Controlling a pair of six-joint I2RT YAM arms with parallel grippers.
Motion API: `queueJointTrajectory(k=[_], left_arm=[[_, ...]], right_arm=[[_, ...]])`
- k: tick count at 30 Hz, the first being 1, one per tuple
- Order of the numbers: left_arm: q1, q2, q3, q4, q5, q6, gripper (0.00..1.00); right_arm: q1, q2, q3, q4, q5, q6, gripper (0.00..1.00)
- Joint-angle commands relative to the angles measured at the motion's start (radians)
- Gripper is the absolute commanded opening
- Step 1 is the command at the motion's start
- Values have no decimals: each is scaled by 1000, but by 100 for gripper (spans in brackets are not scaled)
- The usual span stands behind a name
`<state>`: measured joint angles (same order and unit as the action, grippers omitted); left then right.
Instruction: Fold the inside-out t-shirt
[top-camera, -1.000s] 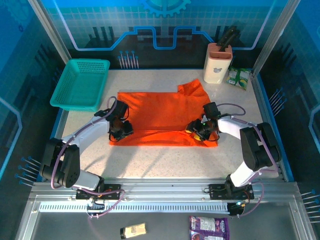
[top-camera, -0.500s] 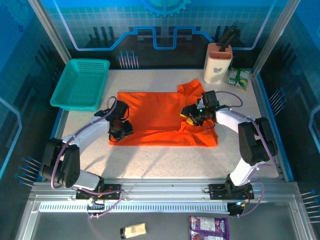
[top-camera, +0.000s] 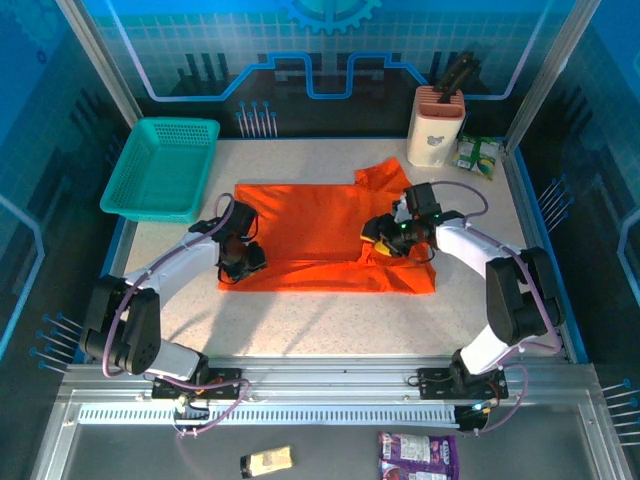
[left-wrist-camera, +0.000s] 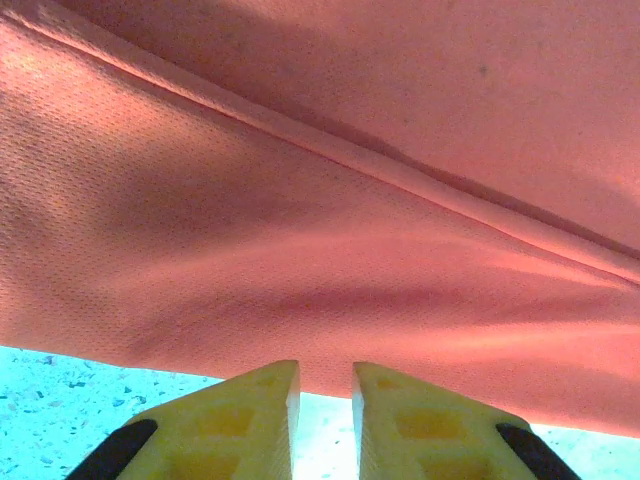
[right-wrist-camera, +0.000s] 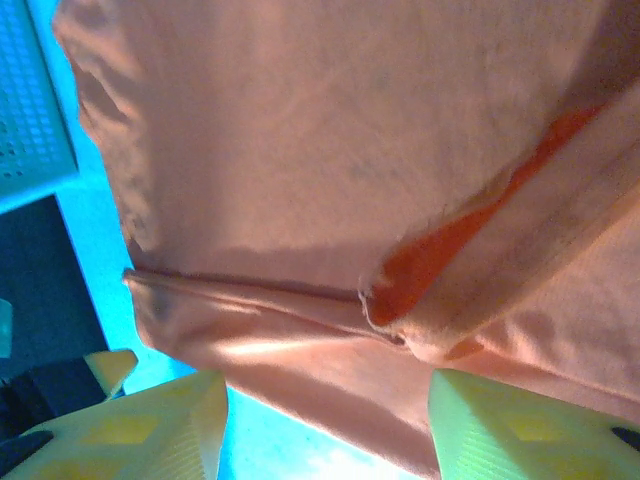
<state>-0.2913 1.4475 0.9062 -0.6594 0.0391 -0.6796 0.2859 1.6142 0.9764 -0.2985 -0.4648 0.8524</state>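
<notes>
The orange t-shirt (top-camera: 310, 235) lies spread flat in the middle of the desk (top-camera: 320, 320), with one sleeve bunched up at its far right corner. Both tools hang over it.

The left tool (top-camera: 243, 262) sits at the shirt's near left corner. In the left wrist view its yellow fingertips (left-wrist-camera: 265, 415) stand narrow, with only a thin slit between them. The shirt's hem (left-wrist-camera: 320, 375) runs just ahead of them, and a seam crosses the cloth farther out. Pale desk shows in the slit, so no cloth is pinched.

The right tool (top-camera: 385, 238) is over the right part of the shirt, pointing towards the left tool. Its fingers (right-wrist-camera: 150, 425) are spread wide and grip nothing. Just ahead of them a loose fold of cloth (right-wrist-camera: 440, 260) is turned over, showing a brighter orange strip.

A teal mesh basket (top-camera: 160, 168) stands beyond the left tool, off the shirt. A cream knife block (top-camera: 437, 125) and a green packet (top-camera: 477, 157) stand beyond the right tool.
</notes>
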Motion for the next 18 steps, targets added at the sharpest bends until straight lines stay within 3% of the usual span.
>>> queueJointTrajectory(k=[1,7,14,18], left_arm=[[-5,14,10,-21,9,5,22],[-5,-2,1,-29,4,8,23],[-5,-17,-36,-19,4,-1,23],[-5,-36,-53,-24,-4,-1,23]], right_arm=[[27,41,-11,47,-53,15,57],[12,151,-11,299,-84,89,57],[8,289,-17,443,-98,130,57],[4,268,-44,411,-86,127,57]])
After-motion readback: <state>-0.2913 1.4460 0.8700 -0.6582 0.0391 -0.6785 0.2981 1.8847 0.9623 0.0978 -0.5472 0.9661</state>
